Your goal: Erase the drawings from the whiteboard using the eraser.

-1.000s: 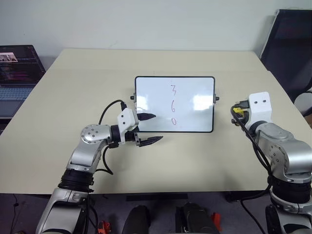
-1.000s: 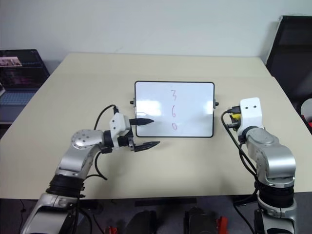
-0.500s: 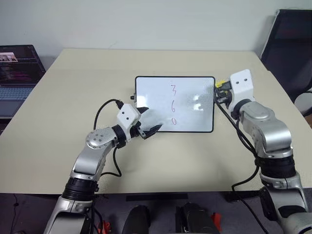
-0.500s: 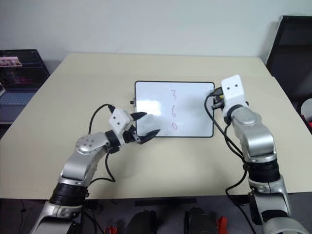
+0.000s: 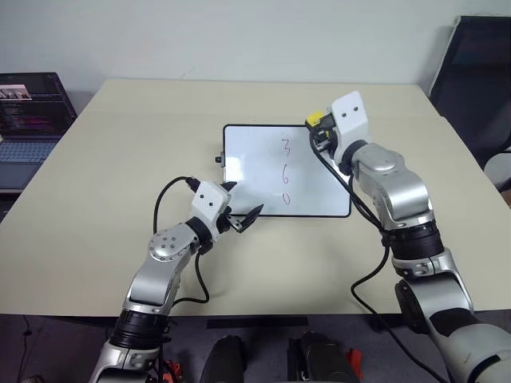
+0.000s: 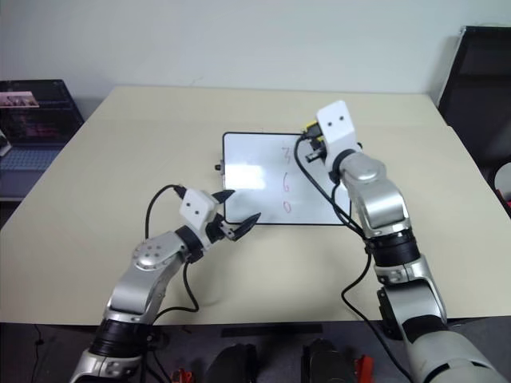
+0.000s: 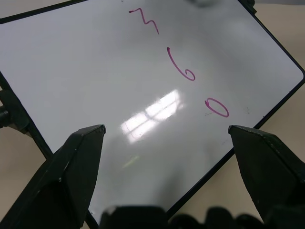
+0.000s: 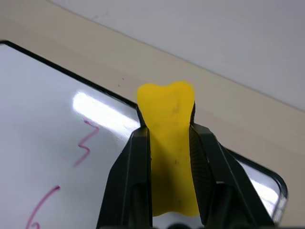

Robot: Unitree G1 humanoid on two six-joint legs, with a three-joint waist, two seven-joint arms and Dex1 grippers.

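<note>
The whiteboard (image 5: 255,159) lies flat in the middle of the table, with the drawings (image 5: 284,174), red digits 3, 6 and 0, in a column down its centre. My right gripper (image 8: 167,126) is shut on the yellow eraser (image 8: 167,109) and hovers over the board's far right part, just right of the 3 (image 8: 85,143). The eraser (image 5: 316,120) peeks out beside the white wrist housing. My left gripper (image 5: 246,198) is open over the board's near left corner, with nothing between its fingers (image 7: 81,148).
The beige table (image 5: 120,144) has free room all around the board. An open laptop (image 5: 28,112) stands off the table's left side. A dark chair (image 5: 479,72) is at the right rear. The board's small side knob (image 5: 219,159) sticks out on the left.
My right arm has swung left and up with the eraser, from beside the board's right edge to above its far right part. The left gripper has turned towards the board.
</note>
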